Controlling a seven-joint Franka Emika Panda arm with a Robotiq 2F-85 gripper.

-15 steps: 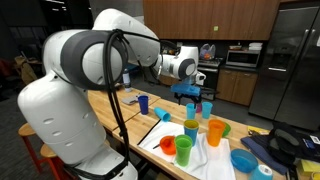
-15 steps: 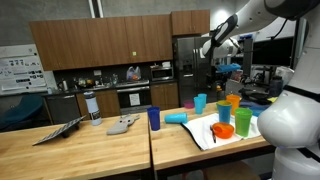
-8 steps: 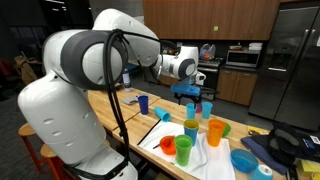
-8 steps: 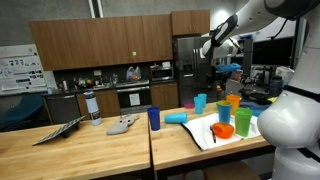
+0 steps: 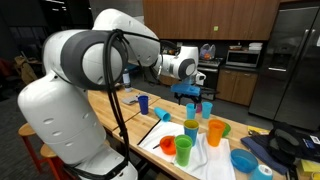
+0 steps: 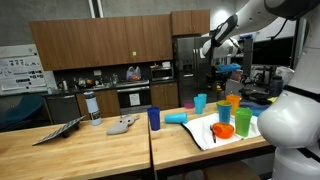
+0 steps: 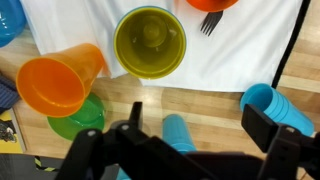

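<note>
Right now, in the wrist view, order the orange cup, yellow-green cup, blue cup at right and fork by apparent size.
1. Orange cup and yellow-green cup: too alike to rank.
2. Blue cup, partly hidden.
3. Fork.

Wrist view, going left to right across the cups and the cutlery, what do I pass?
Orange cup on the left → yellow-green cup → black fork → light blue cup.
</note>
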